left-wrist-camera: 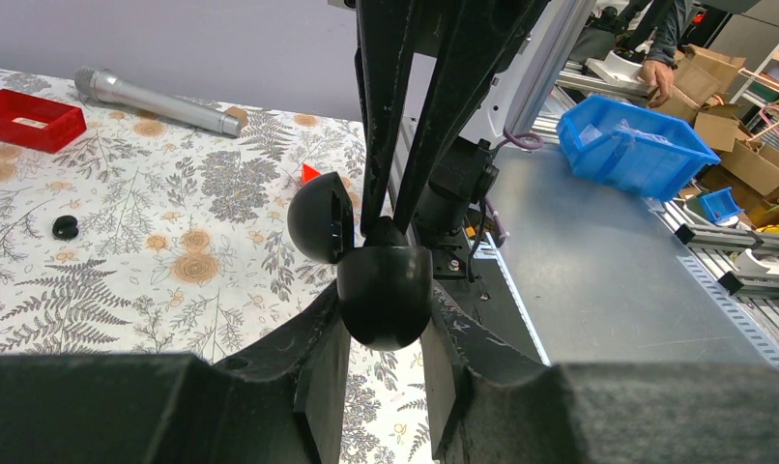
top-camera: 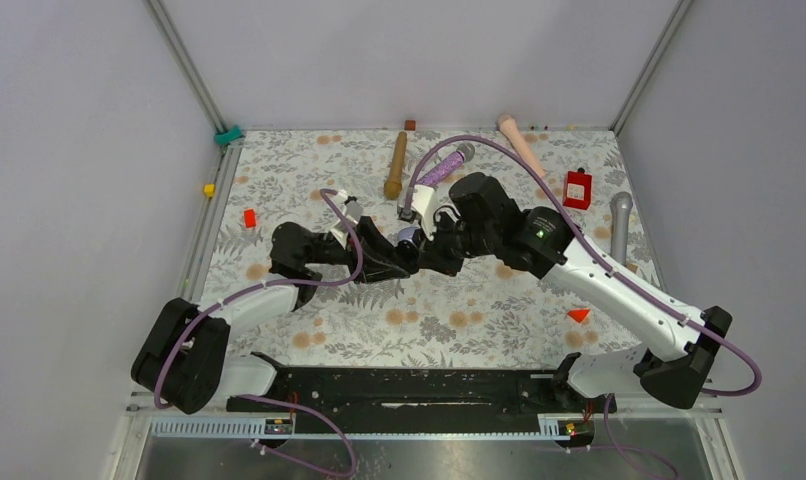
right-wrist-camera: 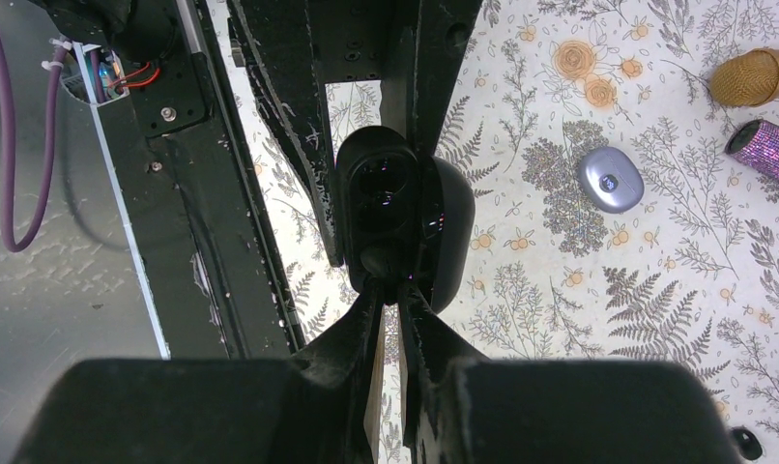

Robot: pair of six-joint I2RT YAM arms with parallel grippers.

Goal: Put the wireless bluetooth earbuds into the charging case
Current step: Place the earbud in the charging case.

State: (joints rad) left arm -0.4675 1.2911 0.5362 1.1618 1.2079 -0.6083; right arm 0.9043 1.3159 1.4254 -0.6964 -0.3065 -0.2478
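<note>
My left gripper is shut on the rounded body of a black charging case, held up above the table. Its lid hangs open to the left. From above, my right gripper reaches into the case's open top, pinched shut on a small black earbud at the case's hollow. In the top view both grippers meet mid-table. Another black earbud lies loose on the flowered cloth; it also shows in the right wrist view. A closed lilac case lies on the cloth nearby.
Microphones lie round the back: a brown one, a purple glitter one, a pink one and a grey one. A red tray sits at the right. A red block and an orange wedge lie on the cloth.
</note>
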